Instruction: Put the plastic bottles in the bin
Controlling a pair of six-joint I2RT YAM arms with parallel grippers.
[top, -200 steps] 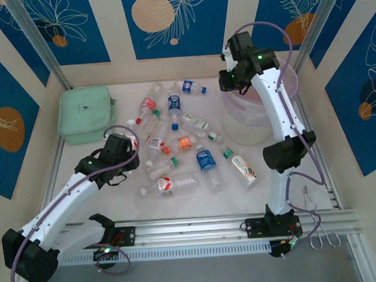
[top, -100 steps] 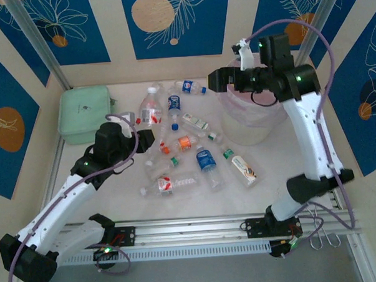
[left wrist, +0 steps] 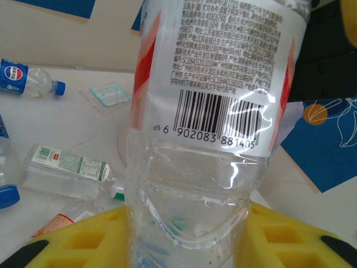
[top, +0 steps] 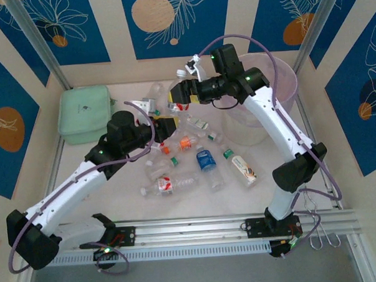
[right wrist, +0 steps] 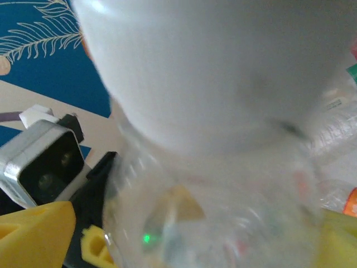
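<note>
1. Desk (top: 240,198) surface: white and flat, boxed in by cream walls with blue panels (top: 176,20) that carry orange discs and leaf outlines; slanted metal posts (top: 41,46) stand at the back corners; an aluminium rail (top: 198,226) runs along the near edge.
2. On the far right of the desk, near the back wall, the bin (top: 251,131) stands upright; the right arm arches across in front of it.
3. Loose plastic bottles (top: 204,160) lie scattered over the middle of the desk, left of the bin and outside it; a mint-green pouch (top: 84,114) rests at the far left; a small clear packet (left wrist: 111,94) lies flat toward the back.
4. Over the scatter, the left fingers (top: 166,126) are closed against the sides of a clear barcode bottle (left wrist: 212,84) with a red-and-white label; its lower body sits between the yellow pads.
5. Just beyond them, the right fingers (top: 178,95) are spread either side of a blurred clear bottle (right wrist: 223,184); whether they press on it I cannot tell.
</note>
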